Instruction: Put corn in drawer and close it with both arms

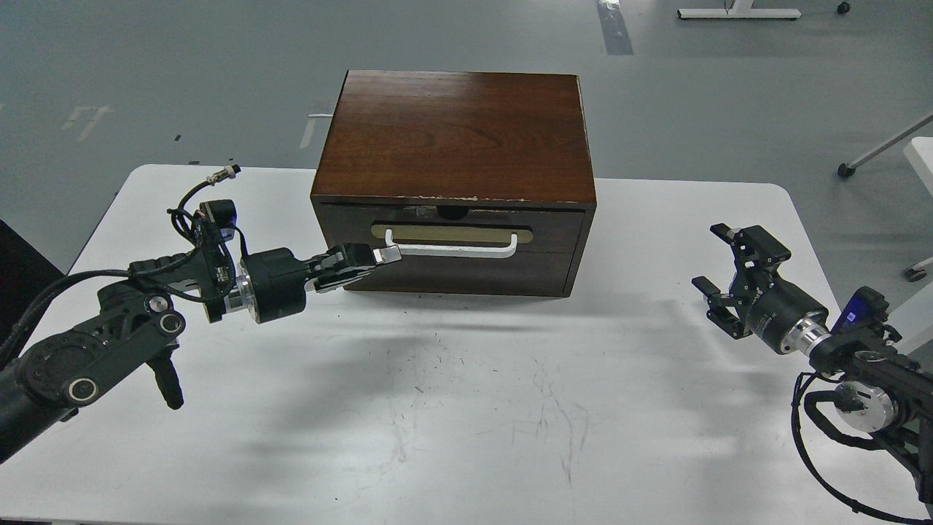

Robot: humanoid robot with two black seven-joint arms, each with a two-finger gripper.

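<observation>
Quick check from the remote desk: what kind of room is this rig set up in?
Most likely a robotics lab or test space, not a home. The white table stands on a bare grey floor with tape marks, and wheeled furniture bases sit at the edges.

No text, label or number can be read anywhere.

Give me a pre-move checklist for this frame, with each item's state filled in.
1. Drawer shut flush in the cabinet: ok.
2. Corn in view: not ok, none visible, possibly inside.
3. Left hand off the white handle: cannot tell, its tips sit by the handle's left end.
4. Left hand closed: ok, fingers together.
5. Right hand open and empty, clear of the cabinet: ok.
6. Table in front of the drawer unobstructed: ok.
</observation>
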